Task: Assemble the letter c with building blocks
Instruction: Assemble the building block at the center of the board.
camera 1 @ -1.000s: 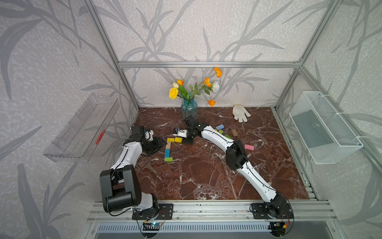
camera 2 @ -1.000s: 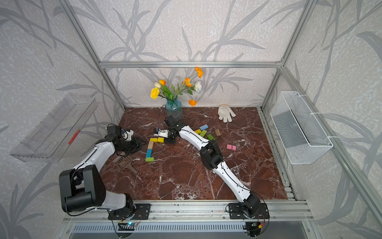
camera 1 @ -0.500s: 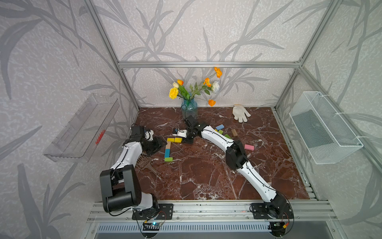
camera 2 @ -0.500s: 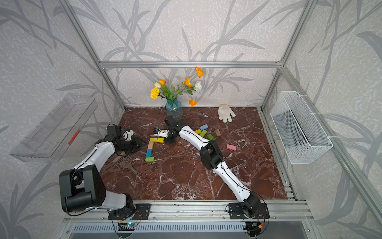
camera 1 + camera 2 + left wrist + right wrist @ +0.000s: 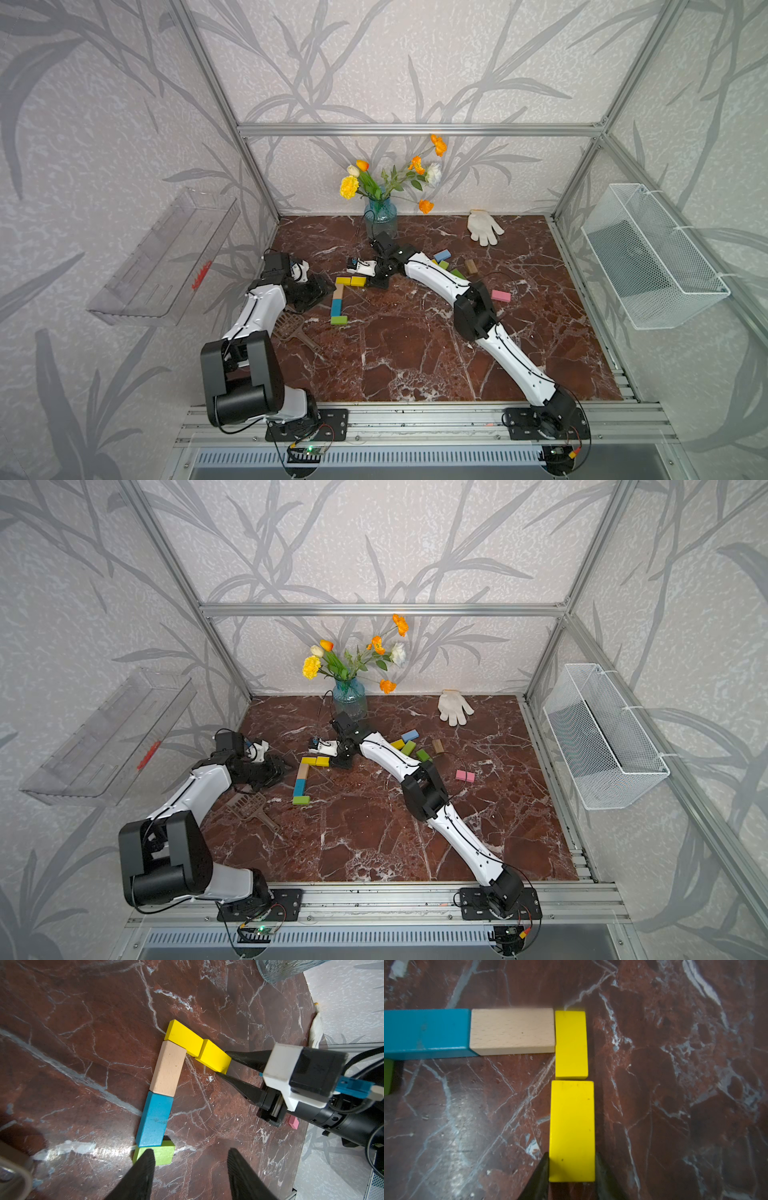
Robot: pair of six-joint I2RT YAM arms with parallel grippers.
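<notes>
For top arm of letter c (image 5: pixel 338 293): right gripper (image 5: pixel 572 1167) pinches outer yellow block (image 5: pixel 572 1126) at far end, butted against inner yellow block (image 5: pixel 571 1045). Spine: tan block (image 5: pixel 512 1030), blue block (image 5: pixel 425 1032); green block (image 5: pixel 160 1154) starts bottom arm. Idle left gripper (image 5: pixel 190 1150) parted, empty, nearby.

I see a bright yellow wooden block (image 5: pixel 572 1130), a second yellow block (image 5: pixel 570 1045), a tan wooden block (image 5: pixel 512 1030), a teal-blue block (image 5: pixel 425 1032) and a lime-green block (image 5: pixel 164 1153). White veins pattern the red-brown marble tabletop (image 5: pixel 675 1064).
</notes>
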